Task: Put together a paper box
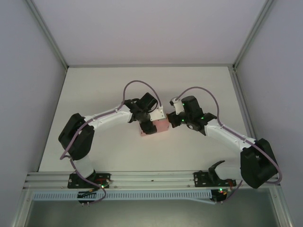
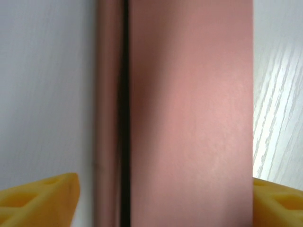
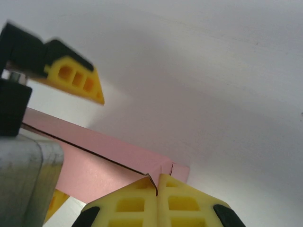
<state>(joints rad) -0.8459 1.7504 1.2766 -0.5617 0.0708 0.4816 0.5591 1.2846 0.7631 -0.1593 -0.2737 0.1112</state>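
Two arms on a white table, boxed in by plain pale grey walls with metal corner posts. An aluminium rail runs along the near edge and carries both bases.

The paper box sits mid-table, raised off the surface, folded into a small shallow pink rectangle. Both wrists meet over it.

The left gripper is at the box's left part with its jaws spread wide. In the wrist view its yellow fingers straddle the box: one stands just clear of the side with the dark seam, the other is right at the opposite edge. It grips nothing.

The right gripper is at the box's right end with its jaws clamped together. The tips butt against the corner of the box wall. A sliver of paper is pinched between them.
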